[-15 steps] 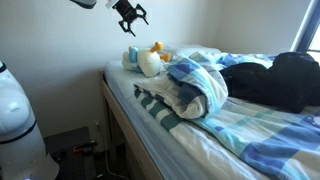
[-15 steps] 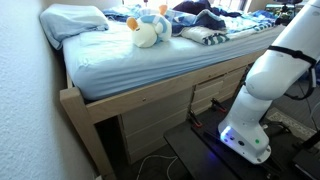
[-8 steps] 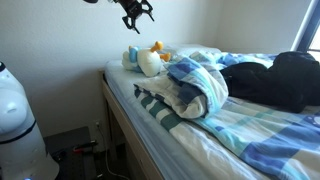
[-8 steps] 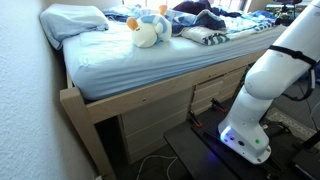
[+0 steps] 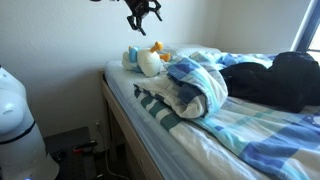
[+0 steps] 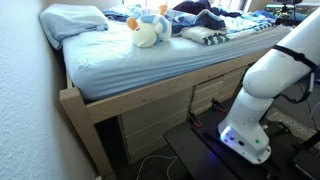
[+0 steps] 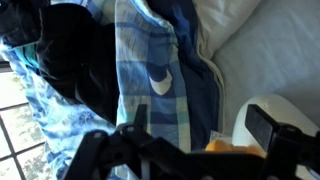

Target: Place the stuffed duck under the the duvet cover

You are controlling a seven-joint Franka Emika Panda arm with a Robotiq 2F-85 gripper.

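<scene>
Both exterior views low beside bed (image 5: 140, 125), from opposite ends, sharing stuffed duck (image 6: 147, 33); wrist view looks down, close.

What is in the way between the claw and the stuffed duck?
Nothing visible. The open gripper hangs in the air above the stuffed duck, which lies uncovered on the bed beside the duvet cover.

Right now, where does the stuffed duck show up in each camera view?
Exterior view: stuffed duck in the upper centre, just left of the bunched cloth.
Exterior view: upper centre, again left of the cloth.
Wrist view: bottom right, partly hidden.
Shared landmark: the blue-striped duvet cover beside it.
</scene>
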